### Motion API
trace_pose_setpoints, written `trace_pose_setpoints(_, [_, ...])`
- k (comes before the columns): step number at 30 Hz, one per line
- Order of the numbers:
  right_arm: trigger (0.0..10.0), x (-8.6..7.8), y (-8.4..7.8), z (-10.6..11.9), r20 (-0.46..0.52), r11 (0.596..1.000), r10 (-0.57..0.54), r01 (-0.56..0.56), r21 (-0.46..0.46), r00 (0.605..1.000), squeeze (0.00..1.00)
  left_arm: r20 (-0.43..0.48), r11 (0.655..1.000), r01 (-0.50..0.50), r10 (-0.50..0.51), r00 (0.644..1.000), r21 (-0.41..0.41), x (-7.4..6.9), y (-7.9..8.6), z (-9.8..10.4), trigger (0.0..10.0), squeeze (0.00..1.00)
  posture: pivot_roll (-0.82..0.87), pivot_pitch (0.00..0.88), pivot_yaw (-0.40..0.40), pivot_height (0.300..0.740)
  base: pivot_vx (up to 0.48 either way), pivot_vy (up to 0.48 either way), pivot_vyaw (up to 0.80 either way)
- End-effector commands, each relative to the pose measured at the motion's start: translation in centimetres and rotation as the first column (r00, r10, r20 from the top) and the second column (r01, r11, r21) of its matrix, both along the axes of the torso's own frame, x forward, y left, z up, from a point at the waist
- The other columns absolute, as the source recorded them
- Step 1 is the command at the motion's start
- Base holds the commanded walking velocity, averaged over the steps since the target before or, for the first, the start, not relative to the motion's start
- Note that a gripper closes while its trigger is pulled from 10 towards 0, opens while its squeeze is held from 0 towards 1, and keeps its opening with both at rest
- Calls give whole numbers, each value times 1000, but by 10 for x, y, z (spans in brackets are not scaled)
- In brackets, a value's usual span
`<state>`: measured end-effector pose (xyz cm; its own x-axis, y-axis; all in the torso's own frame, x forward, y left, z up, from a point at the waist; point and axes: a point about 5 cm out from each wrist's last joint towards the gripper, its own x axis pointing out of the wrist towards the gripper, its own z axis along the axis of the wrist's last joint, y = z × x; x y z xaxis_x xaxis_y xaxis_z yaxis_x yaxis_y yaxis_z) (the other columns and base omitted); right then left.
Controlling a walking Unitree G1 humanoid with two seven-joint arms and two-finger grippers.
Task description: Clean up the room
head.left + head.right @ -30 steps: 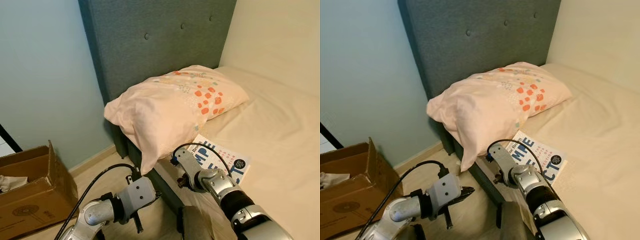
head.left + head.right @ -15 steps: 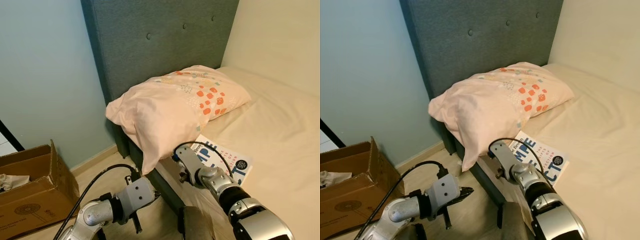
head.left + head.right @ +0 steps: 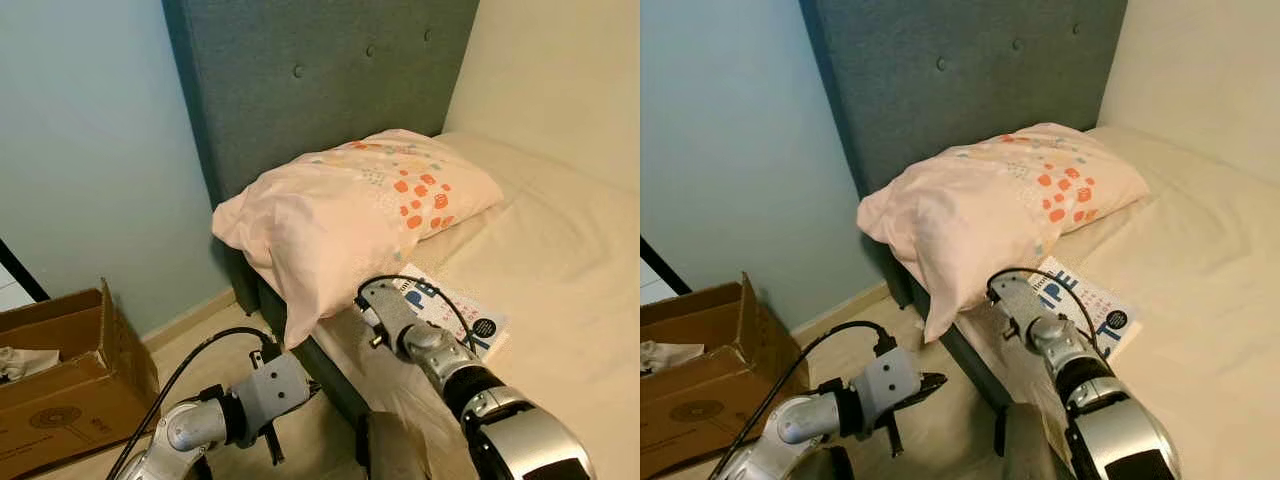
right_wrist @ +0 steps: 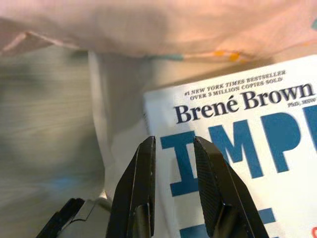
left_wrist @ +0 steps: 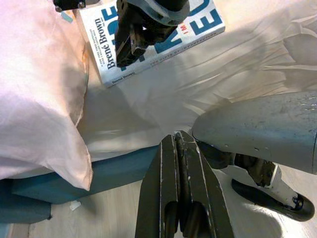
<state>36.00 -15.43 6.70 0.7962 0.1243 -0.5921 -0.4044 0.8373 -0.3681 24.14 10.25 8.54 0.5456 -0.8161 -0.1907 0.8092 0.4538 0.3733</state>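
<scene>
- Left eye view: an open cardboard box [image 3: 70, 385] of plain brown board stands on the wooden floor [image 3: 205, 345] by the pale blue wall; a crumpled pale thing [image 3: 22, 362] lies inside it, too small to name. A flat, glossy white book [image 3: 462, 318] with big blue letters lies on the cream bed sheet [image 3: 560, 270], just beside the lower edge of the soft peach pillow [image 3: 350, 215] with orange spots. Its long axis runs slantwise, from near the pillow out toward the middle of the bed. The right gripper [image 3: 392, 298] hangs over the book's pillow-side end. The left gripper [image 3: 305, 390] is low beside the bed's dark frame, above the floor.
- Right eye view: the tufted grey-teal headboard [image 3: 960, 80] stands upright behind the pillow, which overhangs the bed's edge.
- Left wrist view: the left gripper [image 5: 181, 148] has its two black fingers pressed together, holding nothing; beyond them is rumpled sheet and the book, author's name at its near end.
- Right wrist view: the right gripper [image 4: 173, 148] has a narrow gap between its ribbed fingers, nothing in it, poised over the book's cover near the corner that lies beside the pillow. Whether the tips touch the cover cannot be told.
</scene>
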Motion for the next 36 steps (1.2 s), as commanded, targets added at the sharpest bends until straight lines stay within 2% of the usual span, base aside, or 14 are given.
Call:
trace_pose_setpoints(1, [10000,-1,4,-2,-26,999,30,-29,37,999,0,7,1000,-3,3,1000,25,-2,4,1,10000,0,-56,154,-49,553,0,0,0])
trace_pose_setpoints(3, [10000,-1,8,-1,-31,997,59,-57,50,998,0,6,1000,-3,3,1000,24,-3,4,1,10000,0,-56,154,-49,553,0,0,0])
trace_pose_setpoints(7, [10000,-4,40,10,-56,915,339,-315,250,939,0,0,1000,-20,20,1000,24,-7,9,0,10000,0,-45,144,-54,553,0,0,0])
trace_pose_setpoints(8, [10000,0,54,33,74,827,436,-432,359,897,0,2,996,-85,85,996,6,-4,15,2,10000,0,-38,137,-54,553,0,0,0])
trace_pose_setpoints(13, [10000,12,52,70,291,829,311,-408,382,905,0,20,951,-300,303,953,-79,11,30,8,10000,0,-36,123,-49,553,0,0,0])
trace_pose_setpoints(14, [10000,18,47,86,379,852,191,-345,395,906,0,1,880,-455,459,888,-139,21,41,10,10000,0,-38,115,-45,553,0,0,0])
trace_pose_setpoints(16, [10000,21,33,105,497,889,-44,-194,415,866,0,-138,639,-724,717,683,-261,34,65,10,10000,0,-50,96,-29,553,0,0,0])
trace_pose_setpoints(17, [10000,21,33,105,497,889,-44,-194,415,866,0,-138,639,-724,717,683,-261,34,65,10,10000,0,-50,96,-29,553,0,0,0])
trace_pose_setpoints(19, [10000,13,24,94,550,929,-128,-94,357,825,0,-183,450,-844,840,511,-291,39,86,9,10000,0,-54,81,-15,553,0,0,0])
trace_pose_setpoints(20, [10000,13,24,94,550,929,-128,-94,357,825,0,-183,450,-844,840,511,-291,39,86,9,10000,0,-54,81,-15,553,0,0,0])
trace_pose_setpoints(21, [10000,-1,25,70,538,945,-116,-74,319,835,0,-242,317,-902,888,391,-293,40,102,6,10000,0,-48,69,-4,553,0,0,0])
trace_pose_setpoints(28, [10000,-14,27,47,471,921,-134,-66,385,872,0,-230,305,-907,898,376,-290,38,106,7,10000,0,-43,61,-11,553,0,0,0])
trace_pose_setpoints(31, [10000,-24,26,39,405,890,-133,-71,451,904,0,-157,354,-905,905,395,-235,36,101,10,10000,0,-24,79,-46,553,0,0,0])
trace_pose_setpoints(36, [10000,-29,24,41,399,890,-136,-65,452,907,0,-160,326,-919,918,363,-221,40,99,12,10000,0,-44,54,-31,562,0,0,0])
